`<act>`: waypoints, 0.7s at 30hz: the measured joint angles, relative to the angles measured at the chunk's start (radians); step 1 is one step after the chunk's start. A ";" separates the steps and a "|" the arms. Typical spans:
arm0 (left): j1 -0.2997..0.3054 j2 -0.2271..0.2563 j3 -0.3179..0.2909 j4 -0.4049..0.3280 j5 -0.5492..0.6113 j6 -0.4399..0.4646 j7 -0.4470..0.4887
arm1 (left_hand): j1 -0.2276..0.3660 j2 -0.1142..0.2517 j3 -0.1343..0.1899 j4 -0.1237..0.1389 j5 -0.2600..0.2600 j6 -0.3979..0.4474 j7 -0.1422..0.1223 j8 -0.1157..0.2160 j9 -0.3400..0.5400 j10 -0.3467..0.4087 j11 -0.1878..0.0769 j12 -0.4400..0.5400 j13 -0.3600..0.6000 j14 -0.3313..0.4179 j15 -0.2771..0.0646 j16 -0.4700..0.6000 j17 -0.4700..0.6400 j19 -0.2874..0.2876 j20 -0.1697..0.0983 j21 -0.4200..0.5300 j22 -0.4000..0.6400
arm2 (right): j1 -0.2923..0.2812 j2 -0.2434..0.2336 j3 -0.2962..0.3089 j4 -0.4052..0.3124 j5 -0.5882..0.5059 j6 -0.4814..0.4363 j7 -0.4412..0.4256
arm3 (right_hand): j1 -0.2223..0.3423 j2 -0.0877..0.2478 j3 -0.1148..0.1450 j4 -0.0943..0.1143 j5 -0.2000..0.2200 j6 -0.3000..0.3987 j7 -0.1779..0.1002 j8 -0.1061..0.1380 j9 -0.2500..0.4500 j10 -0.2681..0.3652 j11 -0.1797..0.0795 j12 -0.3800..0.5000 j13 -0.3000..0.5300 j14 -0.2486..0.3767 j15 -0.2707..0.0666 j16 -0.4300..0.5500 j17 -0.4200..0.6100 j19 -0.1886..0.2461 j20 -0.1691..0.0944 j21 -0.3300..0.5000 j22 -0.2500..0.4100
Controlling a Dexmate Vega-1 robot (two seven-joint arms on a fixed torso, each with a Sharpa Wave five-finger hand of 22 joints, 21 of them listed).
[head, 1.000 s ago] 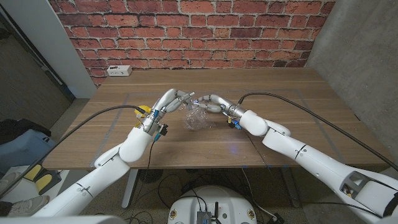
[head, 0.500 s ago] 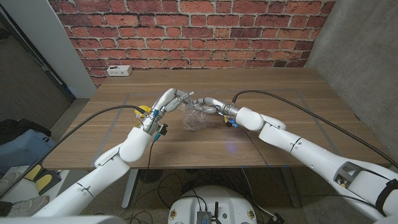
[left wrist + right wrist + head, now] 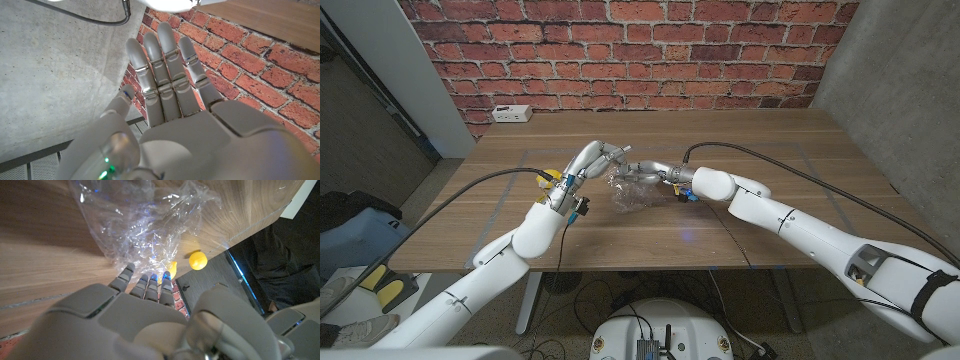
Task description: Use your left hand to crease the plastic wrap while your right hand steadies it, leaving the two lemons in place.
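Change: right hand has slid further toward the robot's left over the last sec, forearm now lower across the bench; left hand approx. same spot. The wrap looks slightly more bunched.
Meaning: right side not yet settled as the anchor; crease step seems underway, not finished.
Wrap: plastic wrap crumpled, mid-bench, between both hands; in right wrist view plastic wrap spreads just past the fingertips.
Right fingers: fingers extended, close together, tips at or on the wrap edge; real grip or just a press, can't tell.
Left fingers: straight and together in left wrist view, left hand w/ nothing in it; head view puts the tips at the wrap's top, contact unclear.
Lemons: two lemons seen on the bench.
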State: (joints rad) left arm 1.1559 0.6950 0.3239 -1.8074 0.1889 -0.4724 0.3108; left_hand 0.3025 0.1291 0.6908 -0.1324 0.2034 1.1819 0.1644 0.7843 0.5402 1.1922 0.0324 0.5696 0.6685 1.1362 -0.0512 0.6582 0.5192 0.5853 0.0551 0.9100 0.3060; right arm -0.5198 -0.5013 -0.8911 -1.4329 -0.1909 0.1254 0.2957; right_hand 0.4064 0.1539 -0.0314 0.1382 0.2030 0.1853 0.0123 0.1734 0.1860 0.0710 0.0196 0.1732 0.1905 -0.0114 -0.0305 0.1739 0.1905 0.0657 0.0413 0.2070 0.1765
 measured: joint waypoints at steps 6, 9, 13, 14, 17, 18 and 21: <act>-0.005 -0.002 0.003 0.005 -0.001 -0.002 0.000 | -0.005 -0.005 0.000 0.000 0.000 0.000 0.000 0.000 0.000 0.000 0.000 -0.006 0.001 0.000 0.000 -0.004 0.000 0.000 0.000 0.004 0.000 | 0.028 0.011 -0.020 0.020 0.012 -0.022 0.048 | -0.031 -0.006 -0.010 0.010 0.000 -0.017 0.009 0.000 0.000 -0.019 0.007 0.000 0.000 -0.016 -0.002 0.000 0.000 -0.010 -0.002 -0.004 0.000; -0.005 -0.002 0.003 0.005 -0.002 -0.002 -0.001 | -0.010 0.000 0.006 -0.002 0.000 0.000 0.000 0.000 -0.003 0.000 0.000 -0.006 0.001 0.000 0.000 -0.004 0.000 -0.004 -0.004 0.004 -0.002 | 0.041 0.015 -0.032 0.029 0.012 -0.022 0.048 | -0.053 -0.007 -0.017 0.017 0.000 -0.031 0.013 0.000 0.000 -0.038 0.009 0.000 0.000 -0.029 0.004 0.000 0.000 -0.018 -0.004 -0.008 0.000; -0.013 -0.003 0.007 0.012 -0.003 -0.002 -0.002 | -0.012 -0.002 0.007 -0.001 0.000 0.000 0.000 0.000 -0.002 0.000 0.000 -0.006 0.001 0.000 0.000 -0.004 0.003 -0.007 0.000 0.008 -0.005 | 0.057 0.019 -0.045 0.034 0.018 -0.055 0.102 | -0.069 -0.009 -0.020 0.020 0.000 -0.037 0.013 0.000 -0.005 -0.056 0.001 0.000 0.000 -0.052 0.006 0.000 0.000 -0.041 -0.002 -0.014 -0.003; -0.014 -0.003 0.007 0.012 -0.003 -0.002 -0.003 | -0.014 -0.004 0.007 -0.001 0.000 0.000 0.000 0.000 -0.001 0.000 0.000 -0.006 0.001 0.000 0.000 -0.004 0.003 -0.009 0.002 0.008 -0.005 | 0.063 0.020 -0.050 0.036 0.018 -0.058 0.106 | -0.072 -0.010 -0.022 0.022 0.000 -0.038 0.013 0.000 -0.005 -0.057 0.000 0.000 0.000 -0.054 0.007 0.000 0.000 -0.043 -0.004 -0.015 -0.003; -0.018 -0.004 0.010 0.015 -0.004 -0.003 -0.004 | -0.014 -0.004 0.010 0.001 0.000 0.000 0.000 0.000 -0.003 0.000 0.000 -0.006 0.006 0.000 0.000 -0.004 0.002 -0.009 0.002 0.008 -0.005 | 0.072 0.022 -0.058 0.039 0.018 -0.076 0.129 | -0.083 -0.008 -0.022 0.022 0.005 -0.030 0.020 0.010 -0.005 -0.057 0.000 0.005 0.000 -0.054 0.007 0.002 0.000 -0.050 -0.004 -0.015 -0.003; -0.019 -0.004 0.010 0.016 -0.004 -0.003 -0.004 | -0.014 -0.004 0.010 0.001 0.000 0.000 0.000 0.000 -0.003 0.000 0.000 -0.006 0.006 0.000 0.000 -0.004 0.002 -0.009 0.002 0.008 -0.005 | 0.077 0.022 -0.063 0.040 0.018 -0.082 0.138 | -0.087 -0.010 -0.022 0.022 0.005 -0.022 0.020 0.013 -0.005 -0.057 0.000 0.005 0.000 -0.054 0.007 0.004 0.000 -0.050 -0.004 -0.016 -0.003; -0.021 -0.004 0.012 0.017 -0.004 -0.003 -0.006 | -0.014 -0.003 0.010 0.001 0.000 0.000 0.000 0.000 -0.003 0.000 0.000 -0.012 0.007 0.000 0.000 -0.004 0.002 -0.009 0.002 0.015 -0.008 | 0.085 0.023 -0.070 0.042 0.016 -0.094 0.151 | -0.098 -0.012 -0.022 0.022 0.005 -0.001 0.019 0.019 -0.005 -0.055 0.002 0.009 0.000 -0.048 0.013 0.008 0.000 -0.052 -0.006 -0.021 -0.002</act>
State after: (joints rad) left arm 1.1344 0.6913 0.3359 -1.7903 0.1847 -0.4750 0.3049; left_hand 0.2881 0.1257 0.7003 -0.1310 0.2035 1.1821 0.1641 0.7843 0.5374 1.1921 0.0324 0.5575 0.6750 1.1362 -0.0512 0.6542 0.5216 0.5764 0.0570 0.9253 0.2979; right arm -0.4347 -0.4780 -0.9610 -1.3913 -0.1747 0.0317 0.4464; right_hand 0.3081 0.1423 -0.0535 0.1603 0.2080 0.1845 0.0315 0.1928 0.1813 0.0163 0.0221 0.1819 0.1907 -0.0593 -0.0177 0.1818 0.1906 0.0133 0.0352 0.1856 0.1740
